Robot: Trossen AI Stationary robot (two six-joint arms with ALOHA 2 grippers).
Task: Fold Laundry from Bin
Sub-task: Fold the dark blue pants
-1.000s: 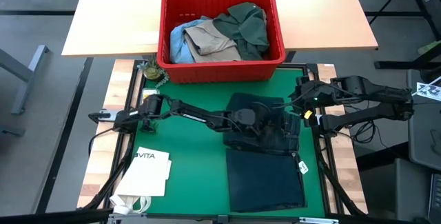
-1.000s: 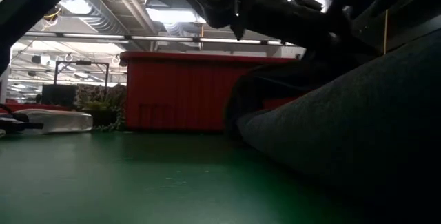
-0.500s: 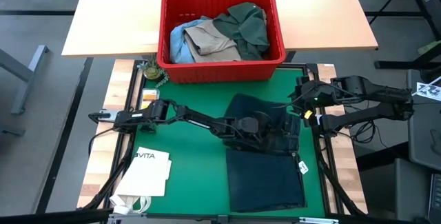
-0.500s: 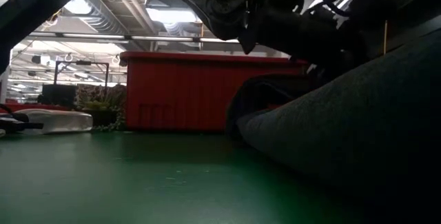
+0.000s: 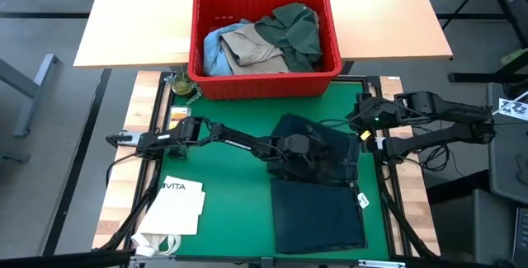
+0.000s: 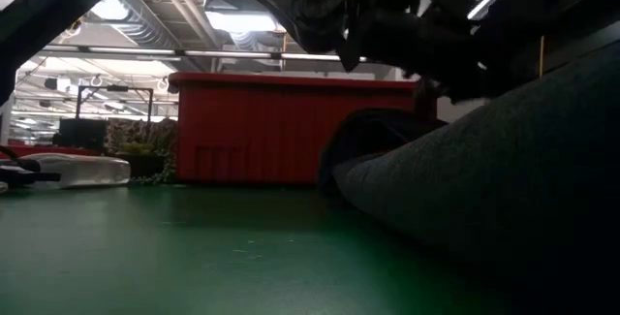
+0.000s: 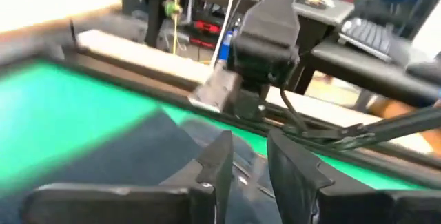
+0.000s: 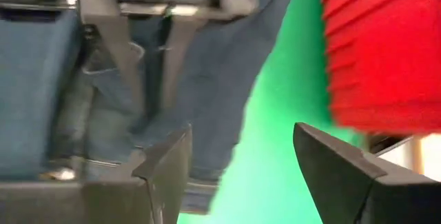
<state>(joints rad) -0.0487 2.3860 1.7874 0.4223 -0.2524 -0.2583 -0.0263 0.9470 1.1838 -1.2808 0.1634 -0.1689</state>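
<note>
High view: green mat (image 5: 231,185) largest, with dark navy-grey trousers (image 5: 318,202) spread over its right half, partly folded, upper part bunched. Red bin (image 5: 266,44) sits at the mat's far edge, holding a dark green shirt (image 5: 293,29), khaki-tan garment (image 5: 252,49) and light blue denim (image 5: 213,49). White VITA paper bag (image 5: 177,206) lies at the mat's near-left corner.

Left arm stretched across the mat, left gripper (image 5: 307,154) low over the bunched trousers; left wrist view shows fingers (image 7: 216,165) a narrow gap apart, nothing clamped between them. Right gripper (image 5: 363,124) at the mat's right edge beside the trousers, fingers (image 8: 169,158) wide apart, empty.
</note>
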